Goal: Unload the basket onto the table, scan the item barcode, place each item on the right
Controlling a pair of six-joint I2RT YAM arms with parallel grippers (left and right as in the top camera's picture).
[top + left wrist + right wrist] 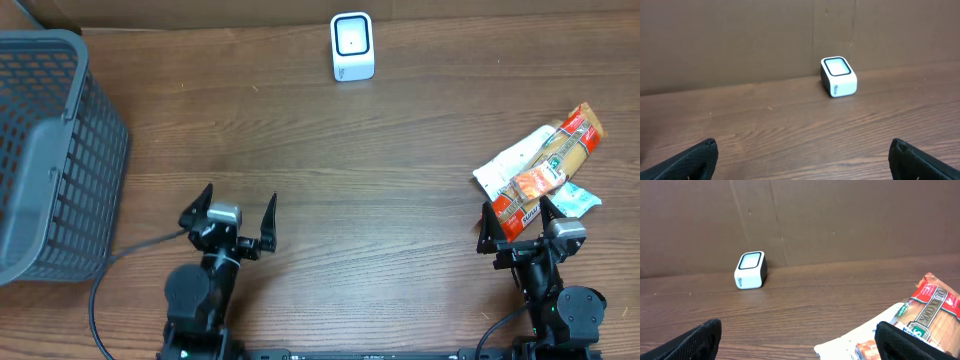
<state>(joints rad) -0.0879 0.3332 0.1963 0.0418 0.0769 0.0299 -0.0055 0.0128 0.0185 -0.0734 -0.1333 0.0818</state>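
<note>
The white barcode scanner [352, 47] with a dark window stands at the far middle of the wooden table. It also shows in the left wrist view as the scanner [838, 76] and in the right wrist view as the scanner [750, 270]. A pile of item packets [540, 168] lies at the right: a red and orange pasta packet [934, 309], a white packet [865, 341] and a pale blue one [578, 198]. My right gripper [516, 208] [799, 326] stands open at the pile's near edge, holding nothing. My left gripper [240, 196] [802, 145] is open over bare wood, left of centre.
A grey mesh basket [55, 150] fills the left side of the table. A brown cardboard wall [765, 40] runs behind the scanner. A black cable [110, 270] trails from the left arm toward the basket.
</note>
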